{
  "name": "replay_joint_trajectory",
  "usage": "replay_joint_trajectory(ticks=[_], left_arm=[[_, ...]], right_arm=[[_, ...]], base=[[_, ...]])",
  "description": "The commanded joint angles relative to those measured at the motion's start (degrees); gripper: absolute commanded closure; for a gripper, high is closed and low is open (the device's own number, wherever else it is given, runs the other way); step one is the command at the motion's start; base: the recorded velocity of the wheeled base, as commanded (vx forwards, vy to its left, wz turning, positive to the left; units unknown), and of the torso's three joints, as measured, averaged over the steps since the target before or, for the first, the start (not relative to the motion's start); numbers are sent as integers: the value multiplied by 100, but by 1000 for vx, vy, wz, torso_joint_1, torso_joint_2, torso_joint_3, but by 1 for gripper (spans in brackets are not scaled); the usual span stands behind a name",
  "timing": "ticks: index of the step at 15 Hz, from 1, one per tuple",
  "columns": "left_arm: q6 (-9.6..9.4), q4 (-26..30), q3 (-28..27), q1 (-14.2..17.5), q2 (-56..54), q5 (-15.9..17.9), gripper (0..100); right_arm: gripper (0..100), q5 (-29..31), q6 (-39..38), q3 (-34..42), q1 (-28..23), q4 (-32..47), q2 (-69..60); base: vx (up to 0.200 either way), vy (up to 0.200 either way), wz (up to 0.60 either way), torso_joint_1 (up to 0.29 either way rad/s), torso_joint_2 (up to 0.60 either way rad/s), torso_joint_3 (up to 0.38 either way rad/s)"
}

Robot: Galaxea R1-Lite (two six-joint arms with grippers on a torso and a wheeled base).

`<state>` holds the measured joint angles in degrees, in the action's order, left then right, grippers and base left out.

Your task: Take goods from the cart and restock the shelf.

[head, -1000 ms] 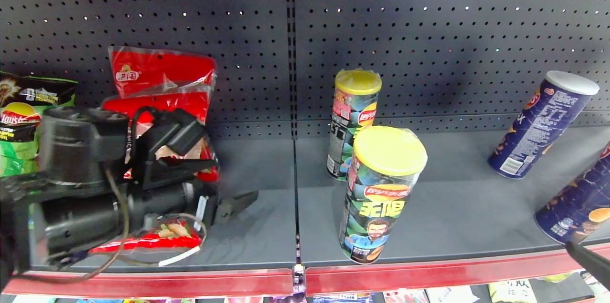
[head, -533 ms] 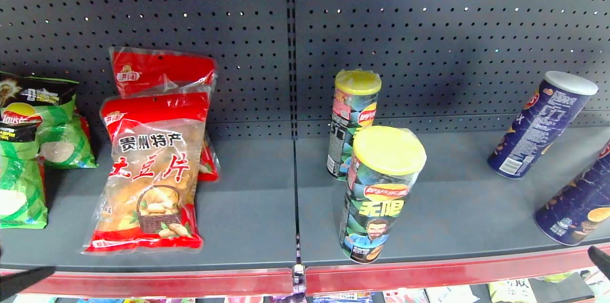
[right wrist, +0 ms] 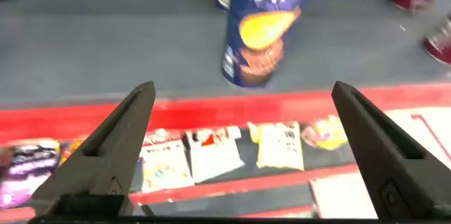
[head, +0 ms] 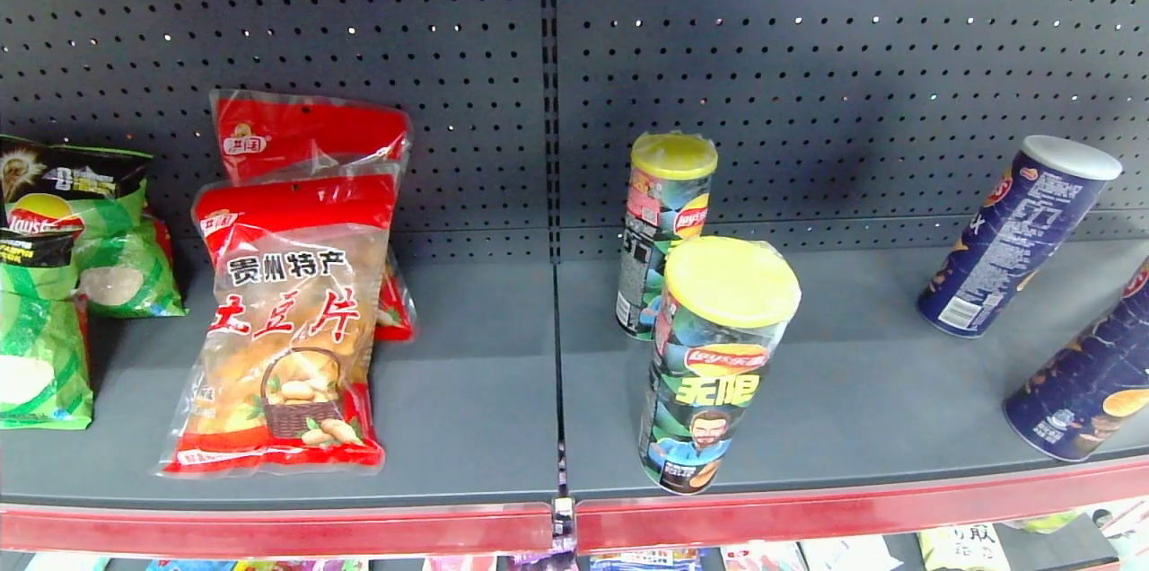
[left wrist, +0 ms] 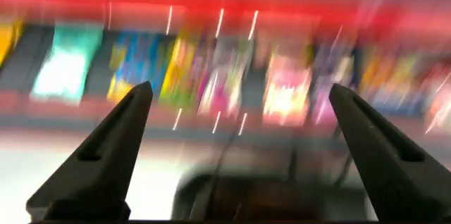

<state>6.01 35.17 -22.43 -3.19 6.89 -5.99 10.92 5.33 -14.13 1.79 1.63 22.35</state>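
Red and clear film is shown on the potato bag [head: 283,329]; a yellow lid is worn by the green-printed can [head: 718,364]; the tube [head: 1019,234] is wrapped navy, capped white; the shelf edge [head: 808,508] is painted red.

On the shelf [head: 467,427], the potato-slice bag [head: 283,329] leans left of the front can [head: 714,364], the rear can [head: 664,230] behind it.
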Motion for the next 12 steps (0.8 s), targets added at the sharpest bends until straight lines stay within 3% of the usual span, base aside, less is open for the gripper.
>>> replay_joint_trajectory(ticks=[1, 2, 3, 4, 6, 8, 9, 10, 12], left_arm=[[23, -1241, 784, 56, -311, 686, 0], [-47, -1917, 1162, 56, -311, 827, 0], [-267, -2568, 1672, 56, -311, 853, 0], [-469, -2990, 1839, 56, -311, 906, 0], [-750, -3051, 1892, 56, -311, 1064, 0], [-830, -3288, 2085, 65, -320, 1214, 0], [-830, -3561, 2243, 73, -328, 1117, 0], [-636, -3499, 2234, 73, -328, 853, 0], [-627, -3508, 2234, 73, -328, 818, 0]], right_arm=[[0, -2, 126, 42, -91, 883, -1066], [0, -29, 232, 51, -83, 1304, -1496], [0, -38, 320, 59, -83, 1700, -1971], [0, -55, 329, 130, -153, 1867, -2235], [0, -249, 162, 358, -162, 1726, -2235], [0, -960, -84, 446, -162, 1621, -2235], [0, -1163, -295, 516, -170, 1471, -2235], [0, -1163, -137, 683, -170, 997, -2235], [0, -1189, 91, 1316, -170, -366, -2235]], base=[[0, 0, 0, 0, 0, 0], [0, 0, 0, 0, 0, 0], [0, 0, 0, 0, 0, 0], [0, 0, 0, 0, 0, 0], [0, 0, 0, 0, 0, 0], [0, 0, 0, 0, 0, 0], [0, 0, 0, 0, 0, 0], [0, 0, 0, 0, 0, 0], [0, 0, 0, 0, 0, 0]])
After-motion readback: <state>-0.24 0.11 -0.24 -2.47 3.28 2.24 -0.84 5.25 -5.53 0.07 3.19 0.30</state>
